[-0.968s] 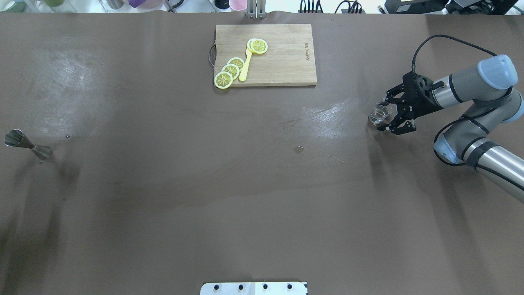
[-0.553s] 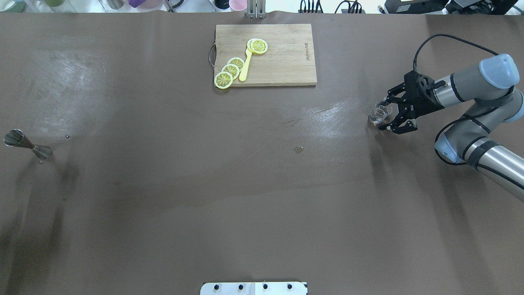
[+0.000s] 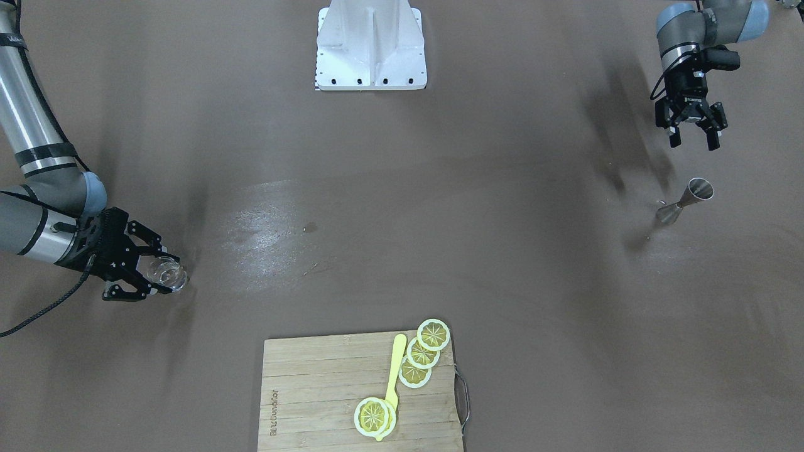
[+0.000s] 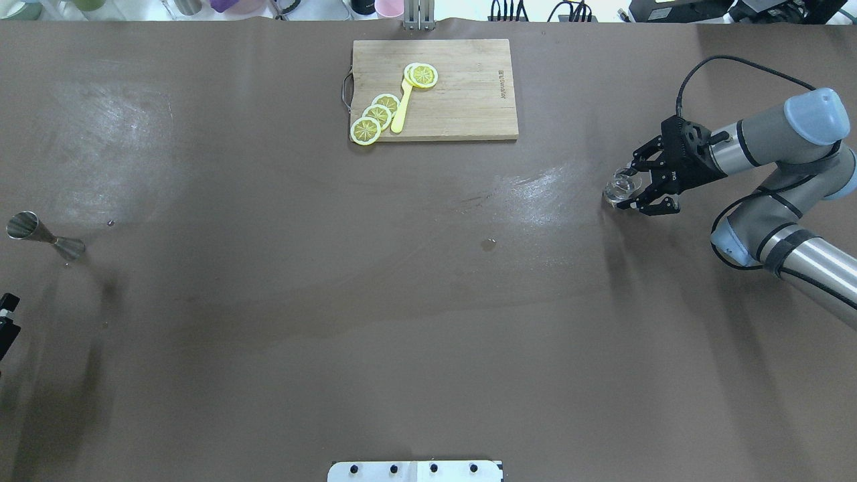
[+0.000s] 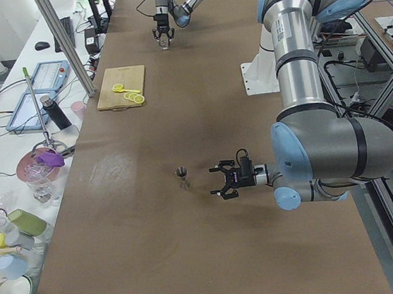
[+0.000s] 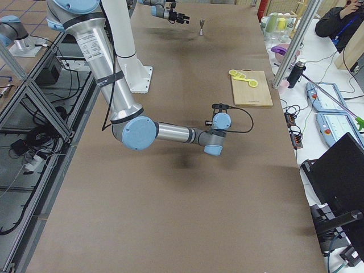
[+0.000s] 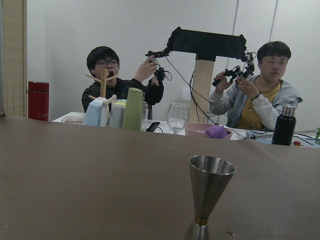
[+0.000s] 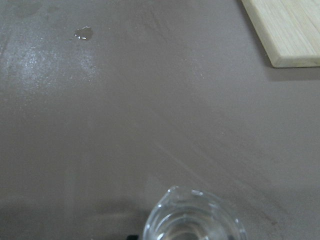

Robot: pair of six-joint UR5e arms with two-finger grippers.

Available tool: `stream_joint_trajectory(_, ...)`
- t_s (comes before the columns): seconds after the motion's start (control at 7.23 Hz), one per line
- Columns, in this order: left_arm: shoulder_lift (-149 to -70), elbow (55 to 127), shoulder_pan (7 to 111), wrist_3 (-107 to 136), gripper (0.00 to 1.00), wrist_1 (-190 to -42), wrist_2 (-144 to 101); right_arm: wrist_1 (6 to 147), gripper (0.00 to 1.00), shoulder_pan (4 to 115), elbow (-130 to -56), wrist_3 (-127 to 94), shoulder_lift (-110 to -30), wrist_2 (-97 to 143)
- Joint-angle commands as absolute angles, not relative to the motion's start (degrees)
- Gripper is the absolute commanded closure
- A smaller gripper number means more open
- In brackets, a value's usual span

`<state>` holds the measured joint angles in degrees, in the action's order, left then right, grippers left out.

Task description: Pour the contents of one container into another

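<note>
Overhead exterior: glass [image 4: 620, 187] inside right claw [image 4: 628, 188]

The right wrist view cuts the glass [image 8: 192, 215] off at its bottom edge. Only the rim and upper wall show, and I cannot tell whether anything is inside. My right claw [image 4: 627, 189] brackets the glass in the overhead view, but finger contact is too small to judge. My left wrist view crops the jigger [image 7: 211, 190] just below its waist, hiding its base. The cutting board [image 8: 287, 30] shows as one corner in the right wrist view. My left claw [image 3: 693, 139] is nearly all cut off by the overhead view's left edge.
</note>
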<state>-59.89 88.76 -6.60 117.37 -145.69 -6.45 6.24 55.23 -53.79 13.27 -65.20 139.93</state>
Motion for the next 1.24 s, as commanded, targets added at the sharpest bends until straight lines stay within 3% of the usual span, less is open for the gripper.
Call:
stream_joint_trajectory(0.0, -59.94, 88.68, -7.38, 117.59, 0.01, -141.27, -6.68, 6.24, 0.54, 55.37, -53.79, 13.27, -65.13, 139.75)
stream_joint_trajectory(0.14, -59.94, 88.59, -7.38, 116.99, 0.01, -140.72, -6.77, 6.33, 0.65, 55.89, -53.79, 13.27, -65.13, 140.09)
stream_joint_trajectory(0.41, -60.03, 88.24, -8.26, 117.25, 0.01, -138.97, -6.59, 6.59, 0.99, 57.74, -53.96, 13.1, -64.86, 140.54)
stream_joint_trajectory(1.11, -61.69, 88.77, -5.9, 117.6, 0.02, -136.32, -11.16, 6.86, 1.0, 61.43, -54.23, 18.08, -64.69, 139.32)
